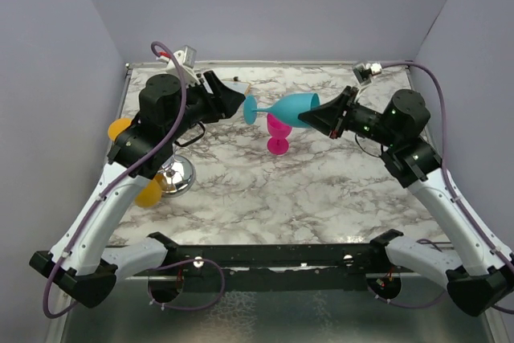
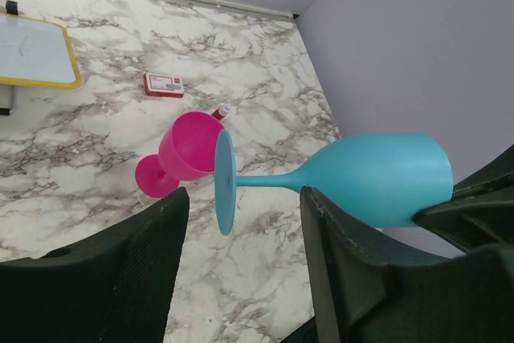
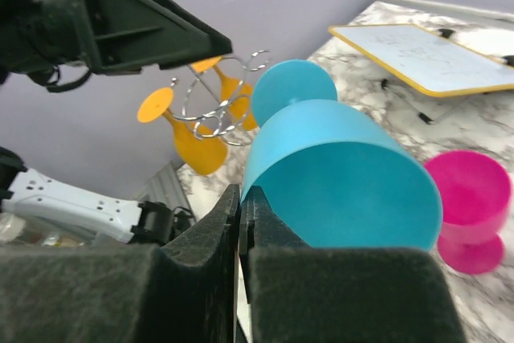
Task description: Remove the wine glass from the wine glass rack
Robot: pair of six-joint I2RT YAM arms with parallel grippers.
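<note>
A blue wine glass (image 1: 293, 108) hangs sideways in the air over the table's middle. My right gripper (image 1: 315, 114) is shut on its rim, one finger inside the bowl (image 3: 337, 174) and one outside. My left gripper (image 1: 237, 100) is open; the blue foot (image 2: 225, 182) shows between its fingers (image 2: 136, 255), untouched. The chrome wine glass rack (image 1: 175, 176) stands at the left, partly hidden by the left arm. Its wire arms (image 3: 217, 102) carry orange glasses (image 3: 197, 146).
A pink wine glass (image 1: 279, 136) stands upright on the marble table just below the blue glass, and shows in the left wrist view (image 2: 183, 150). A yellow-framed whiteboard (image 2: 32, 50) and a red eraser (image 2: 163, 84) lie at the back. Purple walls enclose three sides.
</note>
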